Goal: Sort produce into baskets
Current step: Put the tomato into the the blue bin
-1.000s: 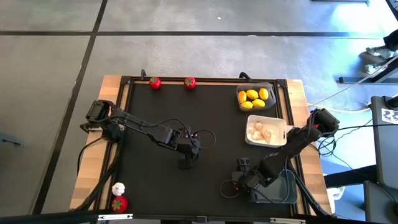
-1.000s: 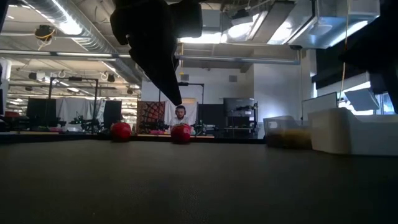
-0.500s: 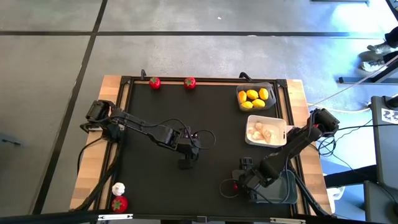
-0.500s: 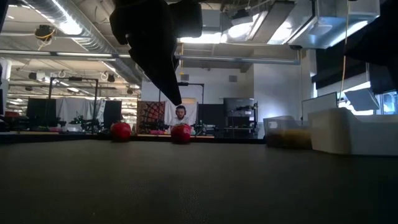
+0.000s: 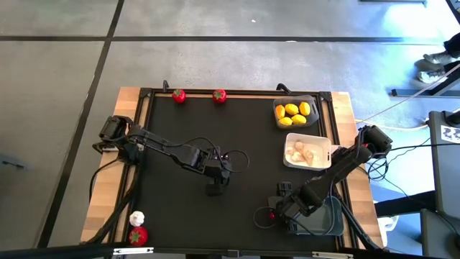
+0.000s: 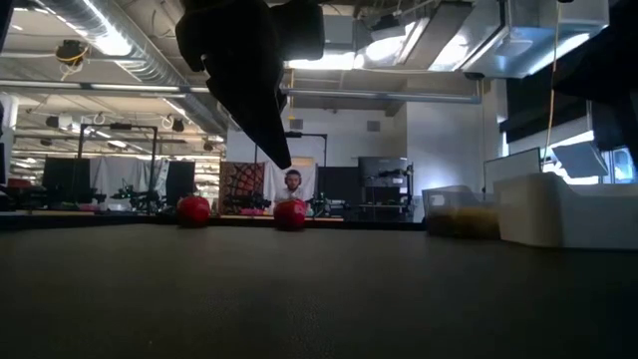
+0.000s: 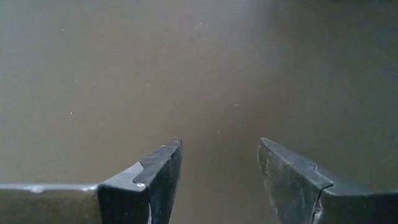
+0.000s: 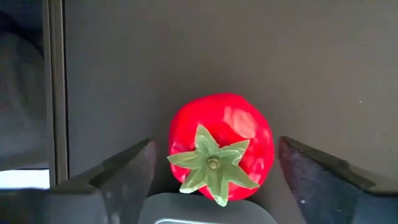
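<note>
the black table mat (image 5: 237, 137) fills a wooden frame, with three baskets down its right side. the dark grey basket (image 5: 295, 113) near the far right corner holds yellow lemons (image 5: 296, 111). just nearer sits the white basket (image 5: 307, 152) with pale garlic-like bulbs (image 5: 302, 152). the blue-grey basket (image 5: 322, 219) lies at the near right edge, partly under the right arm.

the left gripper (image 5: 215, 188) hangs over bare mat near the table's middle, its two dark fingers (image 7: 152, 180) parted with nothing between them.

the right gripper (image 5: 269, 214) sits low just beside the blue-grey basket, its fingers (image 8: 121, 171) spread wide on either side of a red fruit (image 8: 221, 147), clear of its skin. the fruit is glossy, round and bright red, with a green star-shaped top.

two more red fruits (image 5: 179, 95) rest along the far edge. at the near left corner, just inside the wooden frame, another red fruit (image 5: 137, 235) touches a white bulb (image 5: 136, 218).
</note>
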Motion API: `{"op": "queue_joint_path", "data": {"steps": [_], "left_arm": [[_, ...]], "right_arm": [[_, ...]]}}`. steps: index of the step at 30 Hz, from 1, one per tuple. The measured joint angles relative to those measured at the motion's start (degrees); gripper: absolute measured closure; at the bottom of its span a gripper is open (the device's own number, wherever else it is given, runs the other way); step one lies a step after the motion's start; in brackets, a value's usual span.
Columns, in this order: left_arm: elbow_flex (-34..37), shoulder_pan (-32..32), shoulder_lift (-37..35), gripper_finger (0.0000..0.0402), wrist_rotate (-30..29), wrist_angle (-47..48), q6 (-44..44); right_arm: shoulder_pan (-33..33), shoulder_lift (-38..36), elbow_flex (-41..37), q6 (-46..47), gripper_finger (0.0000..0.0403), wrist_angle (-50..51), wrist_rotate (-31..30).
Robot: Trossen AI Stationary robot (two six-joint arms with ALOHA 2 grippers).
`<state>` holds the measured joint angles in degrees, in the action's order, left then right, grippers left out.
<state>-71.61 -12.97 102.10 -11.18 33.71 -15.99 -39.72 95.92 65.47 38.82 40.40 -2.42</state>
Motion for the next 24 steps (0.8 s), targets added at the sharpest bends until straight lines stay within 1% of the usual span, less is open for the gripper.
{"op": "queue_joint_path", "data": {"steps": [4, 6, 8, 16, 21, 24], "left_arm": [[0.0, 0.0, 0.0, 0.0196, 0.0, 0.0, 0.0], [0.0, 0.0, 0.0, 0.0196, 0.0, 0.0, 0.0], [0.0, 0.0, 0.0, 0.0196, 0.0, 0.0, 0.0], [0.0, 0.0, 0.0, 0.0196, 0.0, 0.0, -0.1], [0.0, 0.0, 0.0, 0.0196, 0.0, 0.0, -0.1], [0.0, 0.0, 0.0, 0.0196, 0.0, -0.1, 0.0]], "right_arm": [[0.0, 0.0, 0.0, -0.4, 0.0027, 0.0, 0.0], [0.0, 0.0, 0.0, -0.4, 0.0012, 0.1, 0.5], [0.0, 0.0, 0.0, -0.1, 0.0005, -0.1, 0.7], [0.0, 0.4, -0.5, 0.3, 0.0018, -1.7, 0.0], [0.0, 2.5, -1.2, 0.0, 0.0022, -2.2, 0.3], [0.0, 3.4, -1.1, -0.4, 0.0023, -4.2, 0.0]]}}
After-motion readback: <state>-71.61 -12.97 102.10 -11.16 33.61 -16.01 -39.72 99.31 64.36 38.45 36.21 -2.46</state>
